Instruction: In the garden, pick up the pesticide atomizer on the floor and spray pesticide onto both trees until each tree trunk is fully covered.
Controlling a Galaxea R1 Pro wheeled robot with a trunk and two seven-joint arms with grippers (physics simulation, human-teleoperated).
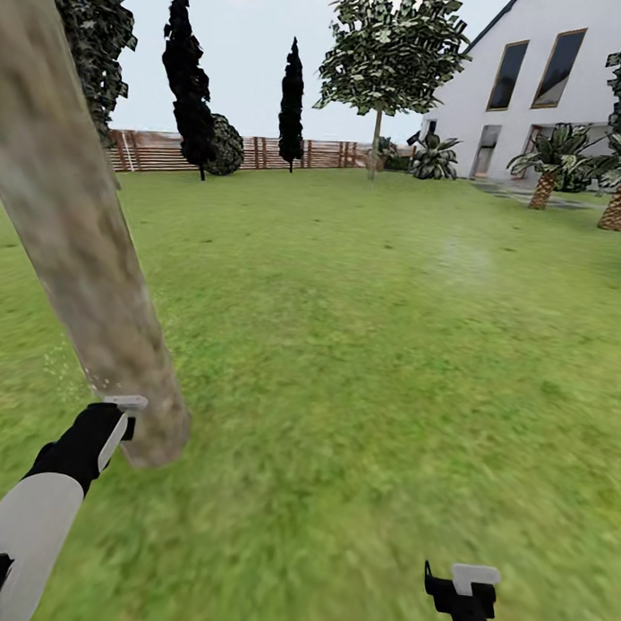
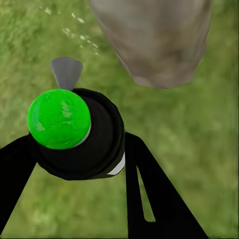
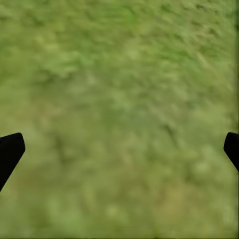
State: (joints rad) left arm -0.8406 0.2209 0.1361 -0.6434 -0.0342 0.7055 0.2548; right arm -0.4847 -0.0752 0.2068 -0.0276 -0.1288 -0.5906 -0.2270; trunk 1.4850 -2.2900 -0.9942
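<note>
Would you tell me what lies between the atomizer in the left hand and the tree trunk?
Nothing solid: in the left wrist view, only grass and a few pale pesticide specks separate the atomizer from the tree trunk.

The tree trunk (image 1: pixel 88 276) is pale beige-grey, mottled with darker patches. The atomizer (image 2: pixel 82 134) is black with a bright green cap (glossy). Pale whitish pesticide (image 2: pixel 79 35) specks dot the mottled green floor (image 1: pixel 389 367). Left tool (image 2: pixel 74 164) fingers are black.
</note>
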